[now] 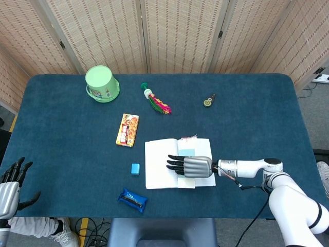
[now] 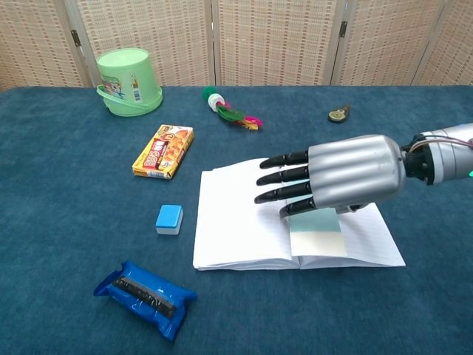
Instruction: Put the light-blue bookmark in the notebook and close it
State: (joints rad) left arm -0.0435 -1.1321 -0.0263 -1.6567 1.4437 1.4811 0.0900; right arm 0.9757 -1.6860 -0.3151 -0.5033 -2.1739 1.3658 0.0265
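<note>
Light-blue bookmark [image 2: 318, 231] lies on the open notebook [image 2: 236, 222] near the table's [image 1: 257, 118] front edge; my right hand [image 2: 336, 175], fingers extended, holding nothing, hovers over it.

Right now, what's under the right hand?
The right hand sits over the open notebook. The light-blue bookmark lies on the page near the spine, its near end showing. Its middle is hidden under the palm; contact can't be judged.

The head view looked steeply down from high above on the whole desk [image 1: 61, 154]; the chest view faced forward, lower and nearer. Both shared the notebook [image 1: 162, 170].
</note>
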